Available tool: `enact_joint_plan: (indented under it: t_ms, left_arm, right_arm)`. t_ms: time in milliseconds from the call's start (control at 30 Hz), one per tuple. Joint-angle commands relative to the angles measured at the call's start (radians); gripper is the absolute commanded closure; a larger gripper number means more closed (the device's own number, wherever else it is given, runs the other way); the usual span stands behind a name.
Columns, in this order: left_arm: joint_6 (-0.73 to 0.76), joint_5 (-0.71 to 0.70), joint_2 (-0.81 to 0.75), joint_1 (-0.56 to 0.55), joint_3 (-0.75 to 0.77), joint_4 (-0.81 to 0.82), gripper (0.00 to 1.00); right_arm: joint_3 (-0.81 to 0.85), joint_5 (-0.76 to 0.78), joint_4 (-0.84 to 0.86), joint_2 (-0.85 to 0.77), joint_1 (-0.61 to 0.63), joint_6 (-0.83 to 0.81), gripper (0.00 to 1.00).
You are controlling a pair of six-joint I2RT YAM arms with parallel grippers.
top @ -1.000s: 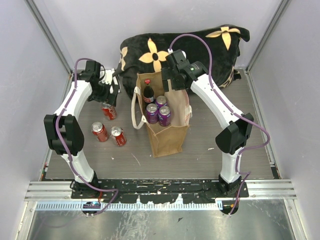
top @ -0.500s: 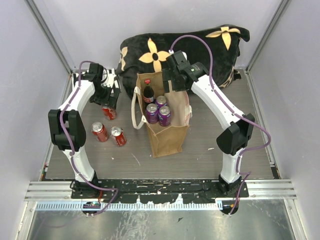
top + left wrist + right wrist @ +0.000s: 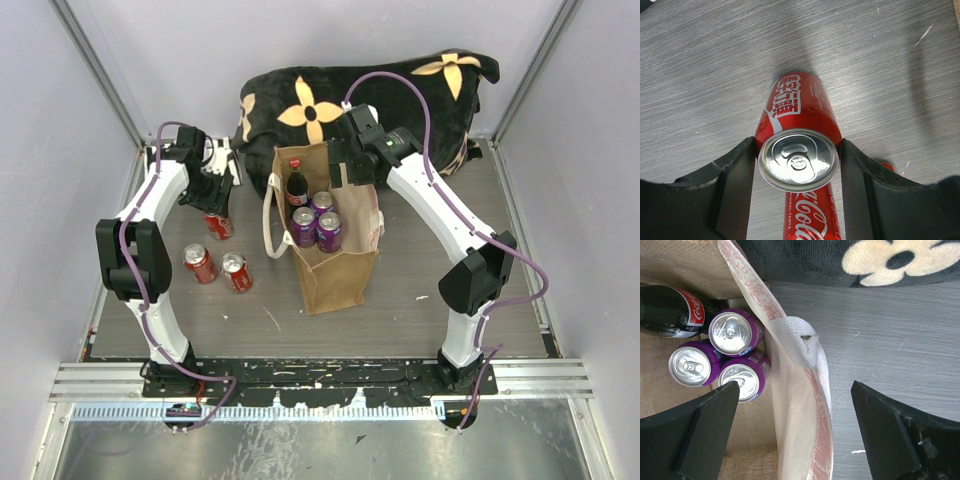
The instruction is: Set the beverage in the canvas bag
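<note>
A red cola can (image 3: 799, 107), the beverage, stands on the grey table left of the canvas bag (image 3: 335, 270). My left gripper (image 3: 798, 167) is shut on it, a black finger pressed on each side of its silver lid. From the top view the left gripper (image 3: 212, 202) sits over this can (image 3: 218, 226). My right gripper (image 3: 795, 425) is open and straddles the bag's pale right wall (image 3: 790, 405), with one finger (image 3: 705, 425) inside the bag. It hovers at the bag's far right rim (image 3: 352, 165).
Inside the bag stand three purple cans (image 3: 735, 332) and a dark cola bottle (image 3: 670, 310). Two more red cans (image 3: 200, 263) (image 3: 237, 271) lie left of the bag. A black flowered cushion (image 3: 360, 95) fills the back. Side walls close in the table.
My left gripper has come down and shut on the red can. The right arm has shifted slightly to the right, still open over the bag's rim.
</note>
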Motion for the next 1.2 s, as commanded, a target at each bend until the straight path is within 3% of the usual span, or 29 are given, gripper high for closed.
enact_joint_plan:
  t_ms: [0,67,100,400,700,867,1167]
  left_arm:
    - [-0.002,0.024,-0.018,0.003,-0.029,-0.076,0.80]
    - [-0.005,0.014,-0.027,0.003,-0.025,-0.075,0.98]
    - [-0.008,0.008,-0.033,0.003,-0.016,-0.071,1.00]
    - [-0.073,0.018,-0.057,0.004,0.269,-0.092,1.00]
    - [-0.205,0.280,0.019,-0.011,0.727,-0.100,1.00]
    - [-0.240,0.392,0.045,-0.084,0.903,-0.087,1.00]
    - [-0.146,0.505,0.004,-0.298,0.826,-0.041,1.00]
  right_arm:
    - [-0.009,0.004,0.052,-0.058,-0.003,0.011,0.00]
    - [-0.009,0.002,0.056,-0.057,-0.003,0.004,0.00]
    - [-0.008,0.002,0.056,-0.056,-0.003,0.001,0.00]
    - [-0.008,0.028,0.060,-0.067,-0.009,-0.006,0.00]
    - [0.000,0.022,0.061,-0.074,-0.037,-0.002,0.00]
    - [-0.024,0.039,0.054,-0.095,-0.052,0.013,0.00]
    - [-0.037,0.135,0.015,-0.130,-0.081,0.052,0.00]
